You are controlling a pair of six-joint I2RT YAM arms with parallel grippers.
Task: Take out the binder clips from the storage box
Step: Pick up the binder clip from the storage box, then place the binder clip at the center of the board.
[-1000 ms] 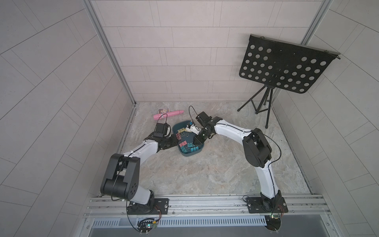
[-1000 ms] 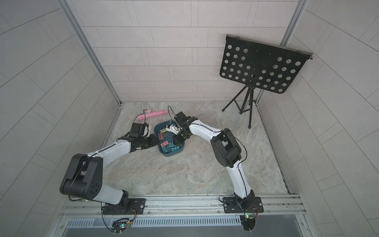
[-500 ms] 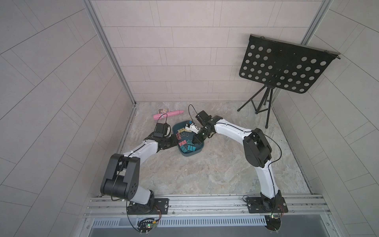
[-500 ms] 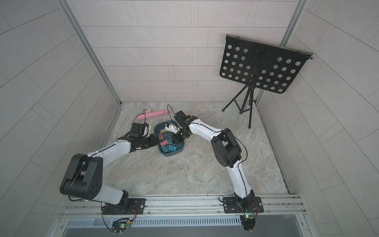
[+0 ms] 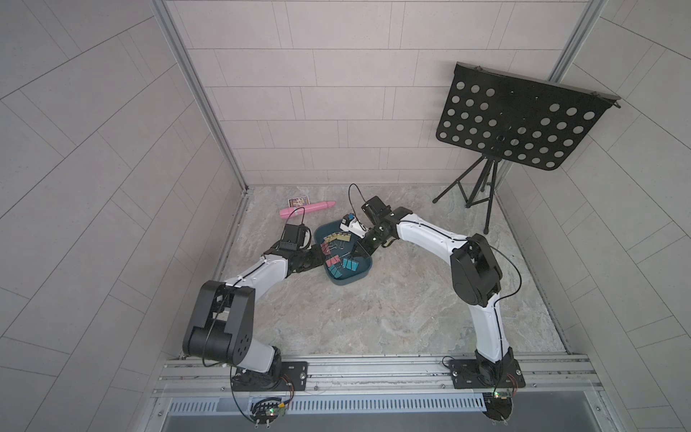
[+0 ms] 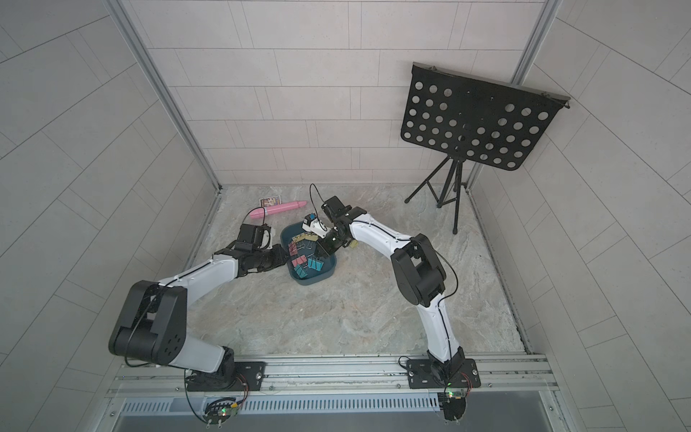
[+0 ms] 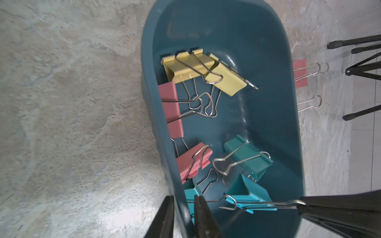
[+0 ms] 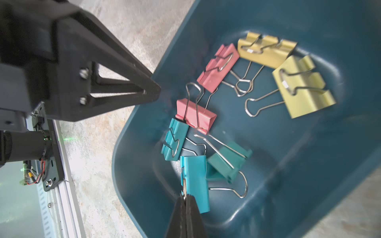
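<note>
The box stands on the desk between the two arms, nearer the back wall than the front rail; both top views show the box in that place. The left tool is clenched on the box's side wall: one finger sits outside the rim, the other finger inside it. The right tool reaches into the box from the opposite side and is clamped on the wire handle of a light teal clip. In the left wrist view the right tool holds that handle stretched out straight from the clip body, which is inside the box. Whether the body touches the box bottom cannot be told. The loose clips lie on the box bottom: two yellow clips at the end farthest from the rail, two pink clips beside them along the left tool's side, a dark teal clip touching the held one, and another light teal one against the wall. A stray clip, pink, lies on the desk just outside the box wall opposite the left tool. A pink tube and a small card lie behind the box, near the back wall. A black music stand occupies the rear corner on the right arm's side.
</note>
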